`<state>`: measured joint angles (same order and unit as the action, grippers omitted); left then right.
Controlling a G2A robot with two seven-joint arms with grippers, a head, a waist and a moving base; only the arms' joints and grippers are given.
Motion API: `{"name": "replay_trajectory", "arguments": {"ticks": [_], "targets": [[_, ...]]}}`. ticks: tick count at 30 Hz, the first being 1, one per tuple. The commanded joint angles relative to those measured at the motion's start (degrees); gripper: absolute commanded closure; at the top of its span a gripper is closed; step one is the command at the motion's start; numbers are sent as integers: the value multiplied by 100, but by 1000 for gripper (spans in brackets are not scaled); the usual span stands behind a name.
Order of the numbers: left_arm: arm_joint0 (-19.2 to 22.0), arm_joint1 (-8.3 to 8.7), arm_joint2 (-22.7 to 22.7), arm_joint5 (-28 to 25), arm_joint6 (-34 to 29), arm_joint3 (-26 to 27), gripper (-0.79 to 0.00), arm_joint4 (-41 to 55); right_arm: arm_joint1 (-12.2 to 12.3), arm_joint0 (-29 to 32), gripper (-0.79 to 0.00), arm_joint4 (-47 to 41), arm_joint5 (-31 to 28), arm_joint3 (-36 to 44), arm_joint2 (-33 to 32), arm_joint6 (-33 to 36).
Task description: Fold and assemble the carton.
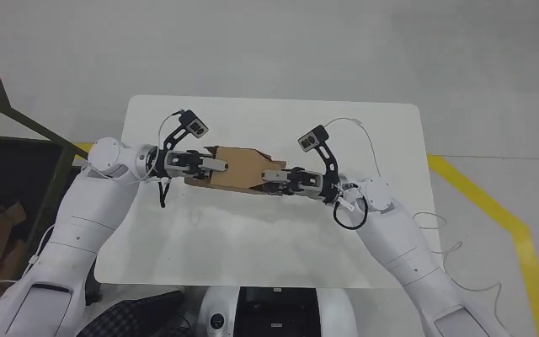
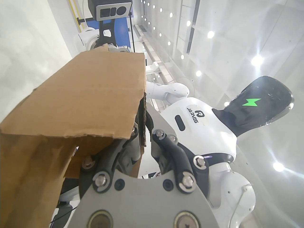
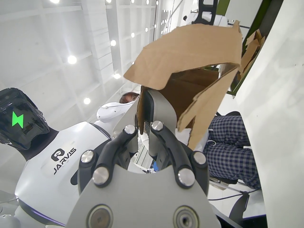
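Held at both ends over the middle of the table [image 1: 253, 244]: the carton [image 1: 240, 168], half opened, with flaps hanging loose. Clenched on one end wall, the left end effector [image 1: 210, 163]; clenched on the opposite wall, the right end effector [image 1: 271, 178]. Press both ends slowly inward to square the sleeve along its creases. Avoid twisting, so as not to tear a flap.

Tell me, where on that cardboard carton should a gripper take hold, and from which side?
Probably the thin wall edges at its two ends, approached from either end along its length. The carton is partly opened, so only single cardboard sheets fit between fingers; the left gripper and right gripper pinch opposite ends this way.
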<state>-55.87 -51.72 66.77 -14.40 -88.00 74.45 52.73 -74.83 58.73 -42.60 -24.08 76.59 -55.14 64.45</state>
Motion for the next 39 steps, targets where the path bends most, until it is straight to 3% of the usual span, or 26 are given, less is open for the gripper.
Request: {"name": "replay_trajectory", "arguments": {"ticks": [1,13,22,39], "targets": [[2,15,36,-108,0,-47,0,62,13,79,-785,-14,-127,83,-103,-91],[22,9,354,-478,290,-253,0,-211,100,661,-785,1027,-832,903,-591,-1308],[193,-109,201,-316,128,-523,0,7,139,565,-785,2415,-613,1397,-668,-1732],[207,-112,201,-300,112,-530,0,13,141,570,-785,2454,-616,1414,-679,-1761]]}}
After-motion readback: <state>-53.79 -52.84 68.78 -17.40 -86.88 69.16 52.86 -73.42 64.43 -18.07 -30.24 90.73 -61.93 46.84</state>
